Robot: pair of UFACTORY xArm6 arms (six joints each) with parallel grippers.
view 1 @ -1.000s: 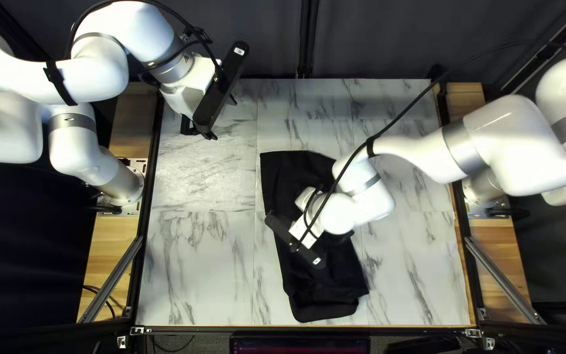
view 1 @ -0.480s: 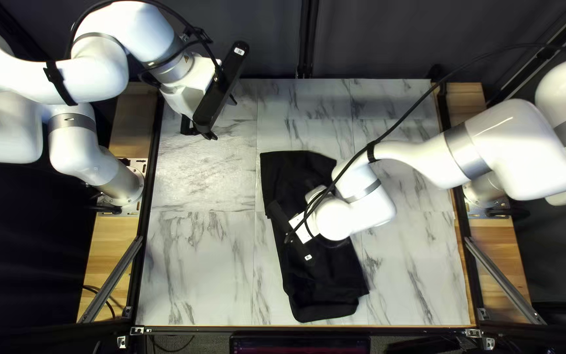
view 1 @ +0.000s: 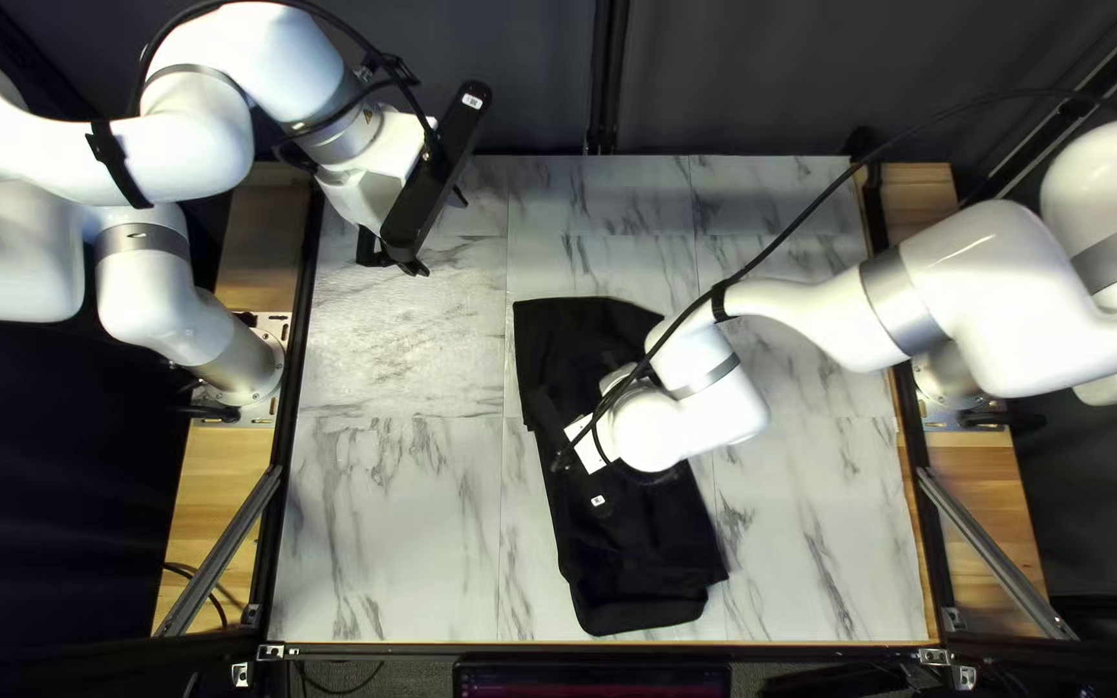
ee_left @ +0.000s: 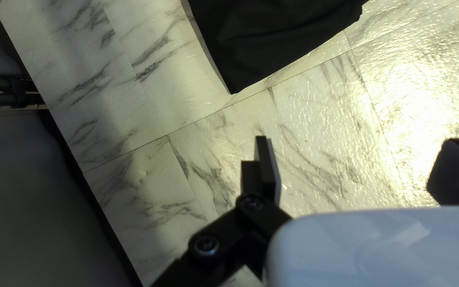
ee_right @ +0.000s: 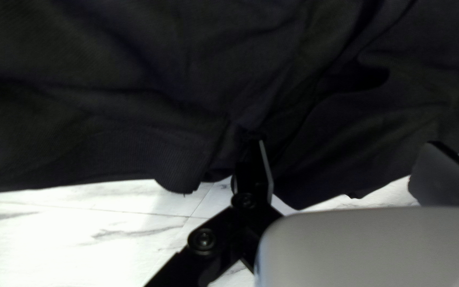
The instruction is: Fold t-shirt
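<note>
"Where's the t-shirt (view 1: 636, 556)?"

"On the table (view 1: 391, 556). One end is just in from the near edge, about halfway between the two near corners. The rest goes toward the far edge but stops short of it. It's long and thin, so I think some folds are made."

"What could go wrong at that near end?"

"If the shirt gets pushed that way, it could slide over the near edge."

"And the right gripper (ee_right: 346, 142)?"

"It's low over the side of the shirt that faces the table's right edge. Its fingers are wide apart, pinching nothing. One is right by the ribbed edge (ee_right: 179, 172). I can't tell if it touches."

"So what's the worry?"

"That finger could snag the cloth and bunch it up. Or a pinch might get only the top layer, and the fold would come out crooked."

"What about the left gripper (ee_left: 358, 140)?"

"It's farthest, up by the far left corner, spread and holding nothing. If just one arm pulls, the shirt may twist, because nothing holds the other end."
</note>
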